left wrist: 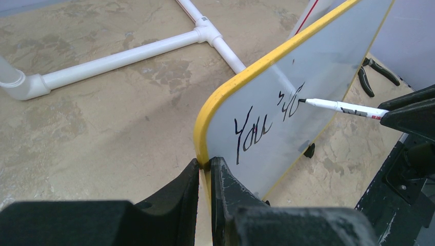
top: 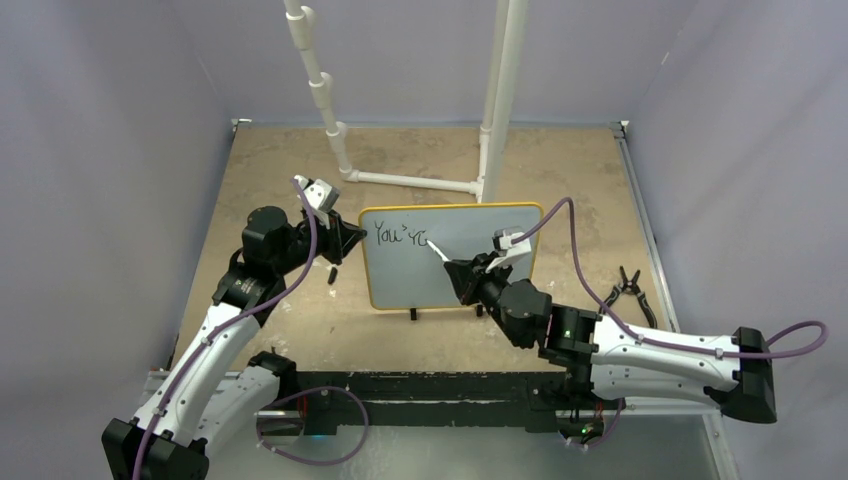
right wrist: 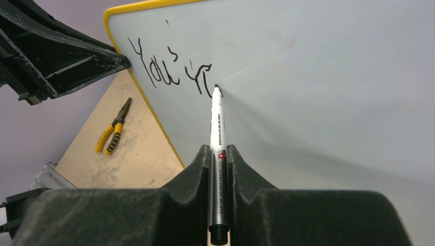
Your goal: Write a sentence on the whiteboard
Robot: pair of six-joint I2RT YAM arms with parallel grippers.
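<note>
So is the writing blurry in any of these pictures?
Top external view: the sentence is tiny but readable; left wrist view: sharp, though stretched by the slant of the whiteboard; right wrist view: sharp, with a soft shadow beside the marker.

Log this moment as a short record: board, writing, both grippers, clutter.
whiteboard: standing on its feet, yellow frame
sentence: one line, roughly "You're" so far
left gripper: shut on whiteboard's edge beside the Y
right gripper: shut on marker, tip touching the last letter
clutter: pliers, white pipe frame
</note>
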